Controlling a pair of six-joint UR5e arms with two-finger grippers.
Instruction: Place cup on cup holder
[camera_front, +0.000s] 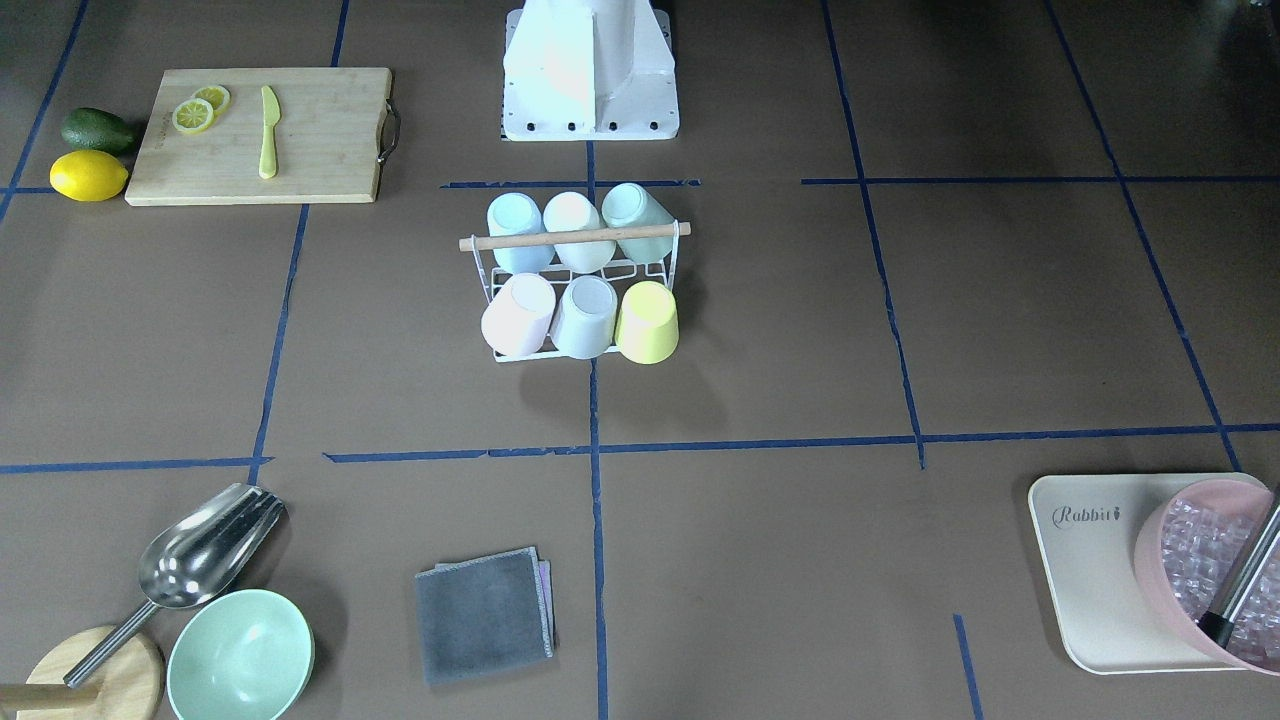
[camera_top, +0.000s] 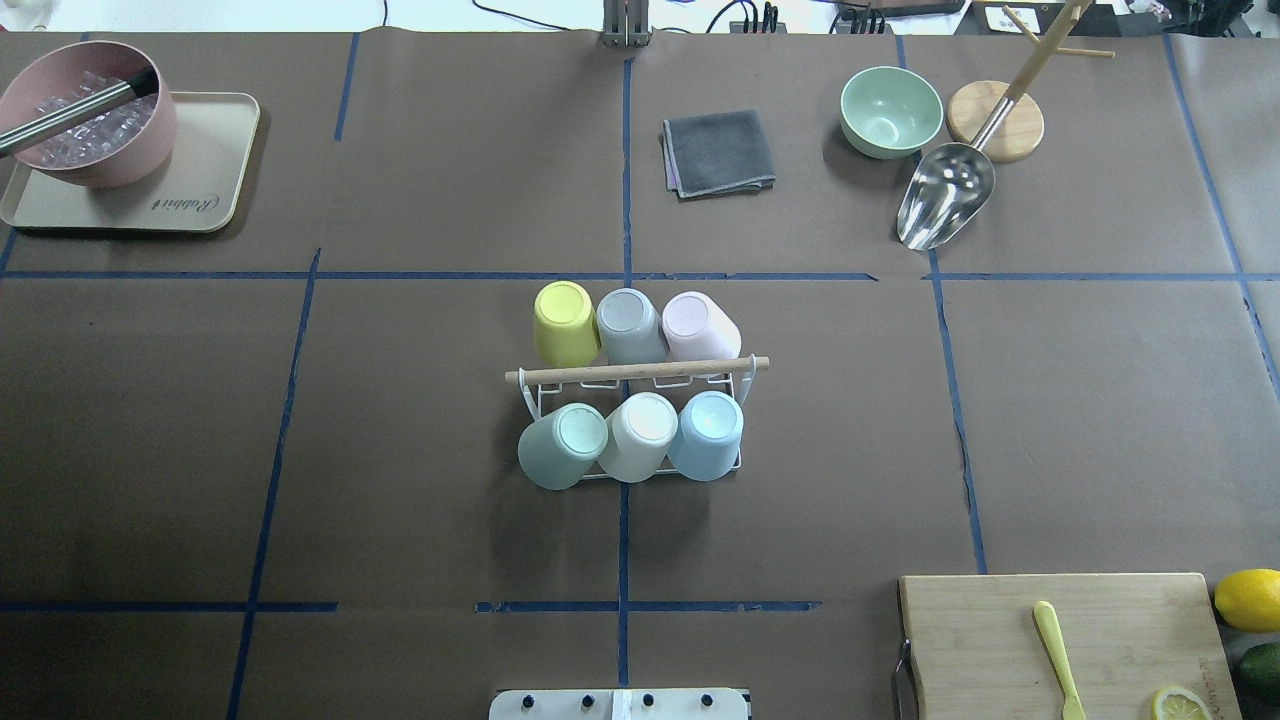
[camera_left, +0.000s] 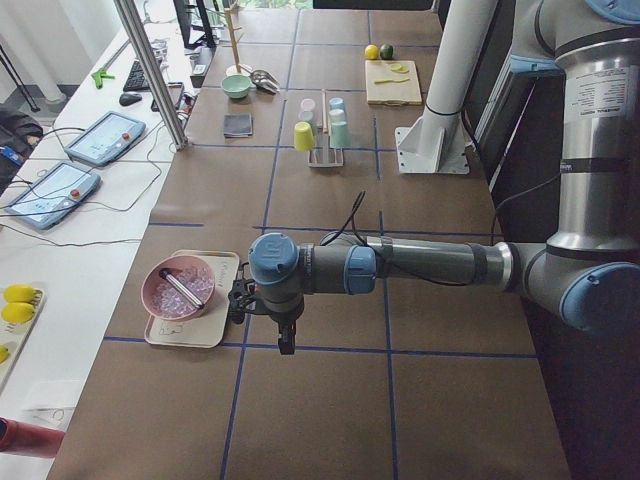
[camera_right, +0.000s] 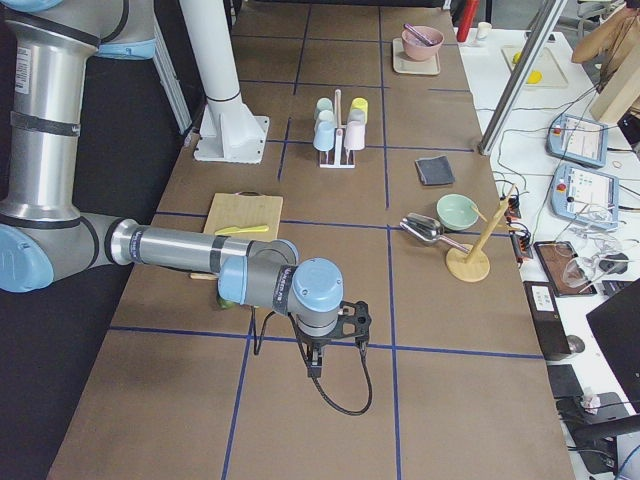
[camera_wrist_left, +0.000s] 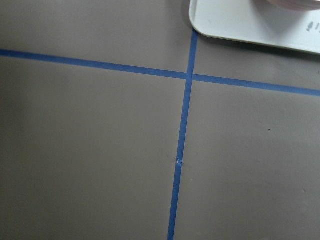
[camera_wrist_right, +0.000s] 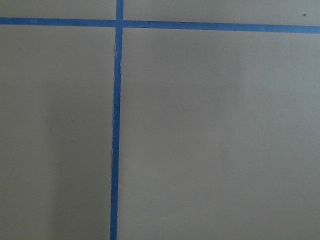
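- The left gripper hangs fingers-down over bare table near the tray with the pink bowl. Only a side view shows it, but its fingers are apart.
- The right gripper hangs the same way at the opposite end of the table, out past the cutting board. Its fingers are apart too.
- Neither gripper appears to be carrying anything.
- The cup holder stands mid-table, well apart from both arms. Six cups sit upside down on it, three on each side of the wooden rod.
- I see no loose cup anywhere, so the placing looks finished.
- If another cup had to go on, it would first need a free prong. The approach should come from above and to one side of the rod (that rod is the likeliest thing to get clipped). The cup should be lowered mouth-down, tilted to match its neighbours.
- The overhead and front views show the rack and all six cup bottoms clearly but show no grippers at all.
- The two side views show the arms, while the rack appears in them only as a small far cluster.
- The left wrist view catches a corner of the tray and a tape cross.
- The right wrist view shows only tape lines on paper.
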